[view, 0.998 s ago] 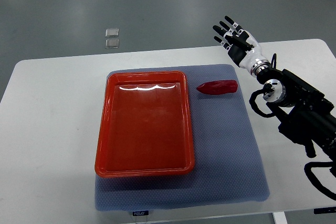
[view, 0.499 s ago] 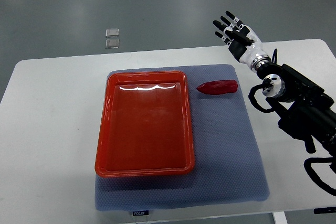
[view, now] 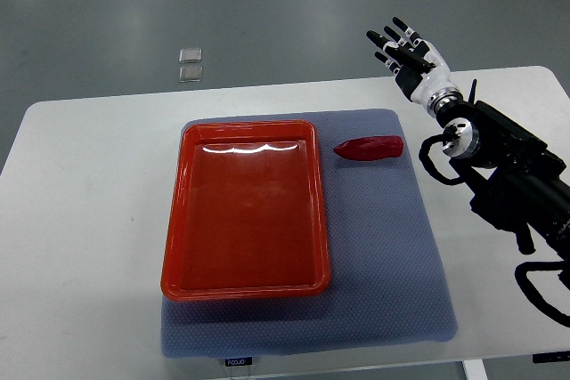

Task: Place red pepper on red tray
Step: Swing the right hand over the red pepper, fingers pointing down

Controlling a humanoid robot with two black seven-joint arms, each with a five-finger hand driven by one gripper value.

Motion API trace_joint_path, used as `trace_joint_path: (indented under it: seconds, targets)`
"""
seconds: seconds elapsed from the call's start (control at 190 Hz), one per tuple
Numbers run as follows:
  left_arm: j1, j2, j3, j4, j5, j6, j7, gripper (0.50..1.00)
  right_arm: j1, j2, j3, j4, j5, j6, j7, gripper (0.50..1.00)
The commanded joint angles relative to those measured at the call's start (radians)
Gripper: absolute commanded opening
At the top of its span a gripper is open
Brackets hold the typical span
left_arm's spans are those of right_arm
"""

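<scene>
1. Nearest the camera, a white table (view: 89, 309) carries a blue-grey mat (view: 392, 255) with a fine woven, dimpled texture; its front edge bears a small label too small to read.
2. On the mat's left half sits the tray (view: 245, 289): red, rectangular, rounded corners, raised rim, glossy like moulded plastic, with a glare band near its far wall. It holds nothing.
3. Just beside the tray's far-right corner, apart from it, the pepper (view: 369, 148) lies flat on the mat: dark red, smooth, elongated, tapering to its left end.
4. Status: the task is not begun in effect. The pepper is untouched and outside the tray; reach, grasp, lift, carry and release are all left, by my judgement.
5. From the right edge comes the black, cabled arm (view: 512, 184), ending in the right hand (view: 412, 51), black fingers on a white palm. It hangs beyond the table's far edge, well apart from the pepper, fingers spread and straight, holding nothing.
6. Farthest, on the grey floor (view: 267, 6), lie two small clear squares (view: 190, 64). No left arm shows.
</scene>
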Motion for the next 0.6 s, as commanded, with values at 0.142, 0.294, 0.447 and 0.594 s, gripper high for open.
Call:
trace_joint_path:
  seconds: [0.142, 0.294, 0.447, 0.594]
  targets:
    - [0.000, 0.000, -0.003, 0.000, 0.000, 0.000, 0.000, 1.000, 0.000, -0.021, -0.009, 0.027, -0.015, 0.001, 0.003, 0.926]
    - [0.000, 0.000, -0.003, 0.000, 0.000, 0.000, 0.000, 1.000, 0.004, -0.024, -0.009, 0.027, -0.041, -0.004, 0.003, 0.924]
    - [0.000, 0.000, -0.003, 0.000, 0.000, 0.000, 0.000, 1.000, 0.029, -0.030, -0.009, 0.013, -0.044, -0.006, 0.003, 0.924]
    - [0.000, 0.000, -0.003, 0.000, 0.000, 0.000, 0.000, 1.000, 0.026, -0.041, -0.007, 0.010, -0.042, -0.004, 0.003, 0.924]
